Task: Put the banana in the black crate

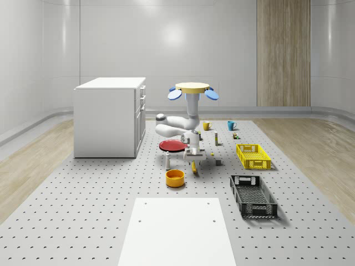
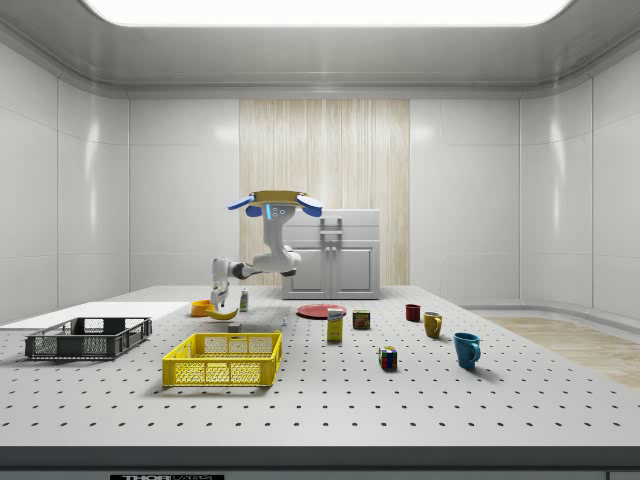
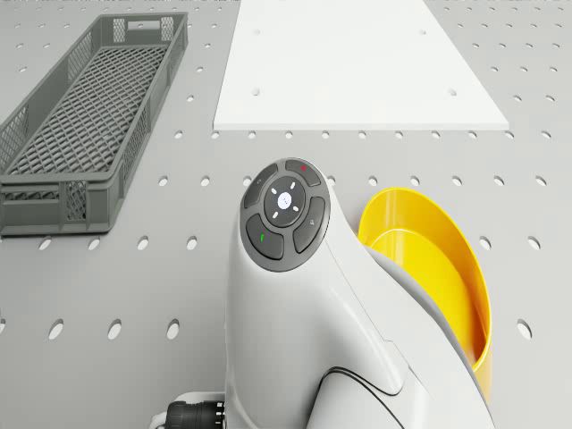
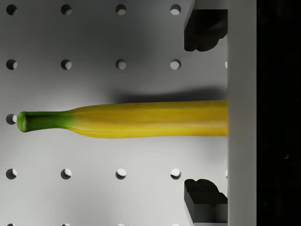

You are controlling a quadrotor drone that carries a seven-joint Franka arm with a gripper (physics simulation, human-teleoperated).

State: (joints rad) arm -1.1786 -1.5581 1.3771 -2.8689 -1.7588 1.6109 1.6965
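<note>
Banana (image 4: pixel 127 119) lying on the table (image 1: pixel 83 221), between our tool's (image 1: pixel 194 162) spread fingers (image 4: pixel 203 28), ungrasped. We hover near the red plate (image 1: pixel 172 145); black crate (image 1: pixel 253 195) stands well apart.

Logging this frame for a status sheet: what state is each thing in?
banana: between the open fingers, on the table.
gripper: open around the banana.
drone: hovering above the table, near the red plate.
black crate: empty.
yellow crate: empty.
orange bowl: upright.
</note>
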